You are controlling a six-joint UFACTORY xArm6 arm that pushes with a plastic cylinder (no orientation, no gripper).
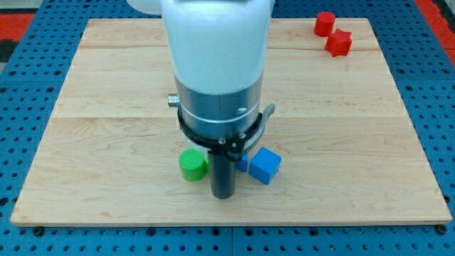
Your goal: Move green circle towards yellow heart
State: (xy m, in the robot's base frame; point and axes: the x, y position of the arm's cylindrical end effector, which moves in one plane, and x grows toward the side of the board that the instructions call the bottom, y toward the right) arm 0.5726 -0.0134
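The end effector (223,174) was a straight dark rod with nothing that could open or close, and it held nothing. It hung from the arm's wide white and grey body (217,71), which filled the middle of the view and hid the part of the counter (106,85) behind it. My tip (223,196) stood on the wooden counter near the view's bottom edge, a little left of centre. The green circle (193,165) lay just beside the rod on the view's left, slightly higher in the view than my tip; whether rod and block touched could not be told. On the rod's other side a blue cube (266,166) sat tilted, one corner pointing toward the view's bottom. A second blue block (243,163) showed only as a sliver between the rod and that cube, its shape unclear. Two red blocks lay well apart from all this in the counter's top right corner: a round one (325,23) and, just below and right of it, a more angular one (339,43). A blue pegboard (21,71) surrounded the counter on every side.
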